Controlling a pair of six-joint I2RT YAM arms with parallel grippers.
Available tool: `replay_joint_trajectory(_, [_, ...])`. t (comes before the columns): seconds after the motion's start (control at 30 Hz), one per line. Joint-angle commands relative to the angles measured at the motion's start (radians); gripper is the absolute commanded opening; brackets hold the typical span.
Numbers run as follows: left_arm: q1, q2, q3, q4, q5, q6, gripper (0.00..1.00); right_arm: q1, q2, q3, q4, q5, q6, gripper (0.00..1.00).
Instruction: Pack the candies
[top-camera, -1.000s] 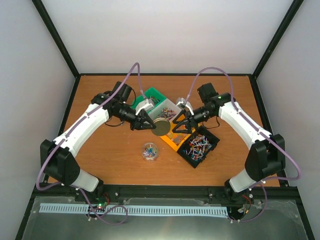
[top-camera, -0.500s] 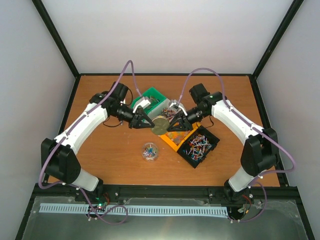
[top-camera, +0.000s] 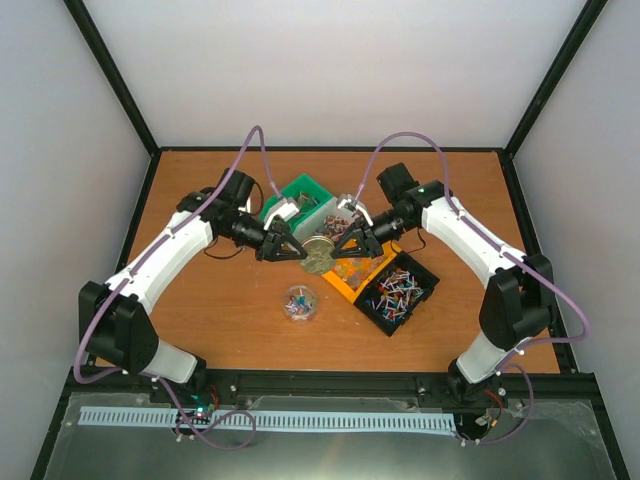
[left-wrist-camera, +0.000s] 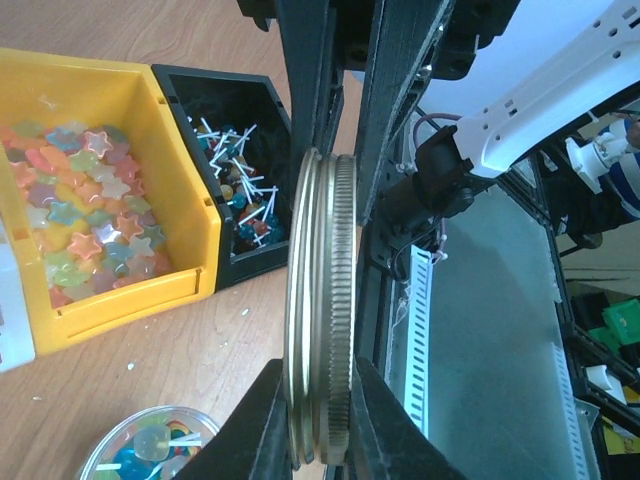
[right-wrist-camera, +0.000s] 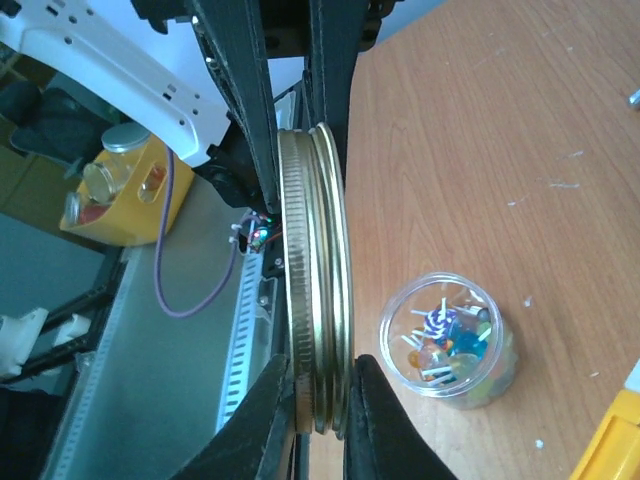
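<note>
The left gripper (top-camera: 297, 250) and the right gripper (top-camera: 343, 247) hold one gold lid (top-camera: 319, 254).
Above the brown table (top-camera: 200, 300), both grippers are shut tight on the lid, which is held face up at a tilt between them. The candies (left-wrist-camera: 90, 230) lie in the yellow bin (left-wrist-camera: 185, 210) and the black bin (left-wrist-camera: 225, 88) beside it. A few sit in the small clear jar (right-wrist-camera: 447, 340) on the table nearby.

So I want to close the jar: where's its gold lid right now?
In the top view the gold lid is mid-table, gripped by the left fingers and right fingers, beside the orange bin, beyond the candy jar.
</note>
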Motion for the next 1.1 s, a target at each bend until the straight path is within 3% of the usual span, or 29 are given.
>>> replay_joint_trajectory(0.0, [0.010, -0.028, 0.003, 0.006, -0.065, -0.010, 0.13, 0.005, 0.005, 0.022, -0.006, -0.046, 0.016, 0.03])
replay_joint_trajectory(0.07, [0.020, -0.040, 0.005, -0.002, -0.115, -0.013, 0.28, 0.005, 0.011, 0.019, -0.003, -0.046, 0.029, 0.03])
replay_joint_trajectory(0.13, [0.045, -0.057, 0.025, -0.048, -0.160, 0.028, 0.51, 0.005, 0.020, 0.011, 0.006, -0.044, 0.042, 0.03])
replay_joint_trajectory(0.3, [0.117, -0.107, 0.138, -0.146, -0.416, 0.140, 0.78, 0.019, 0.052, -0.045, 0.078, -0.075, 0.147, 0.03])
replay_joint_trajectory(0.43, [0.117, -0.246, 0.082, -0.105, -0.587, 0.166, 0.99, 0.075, 0.085, -0.091, 0.101, -0.083, 0.212, 0.03])
replay_joint_trajectory(0.63, [0.082, -0.416, -0.107, -0.033, -0.612, 0.251, 1.00, 0.118, 0.143, -0.131, 0.259, -0.071, 0.402, 0.03])
replay_joint_trajectory(0.77, [-0.090, -0.505, -0.202, 0.068, -0.720, 0.306, 1.00, 0.118, 0.188, -0.091, 0.212, -0.077, 0.379, 0.03])
replay_joint_trajectory(1.07, [-0.359, -0.421, -0.276, 0.186, -0.823, 0.381, 1.00, 0.122, 0.189, -0.131, 0.200, -0.143, 0.383, 0.03])
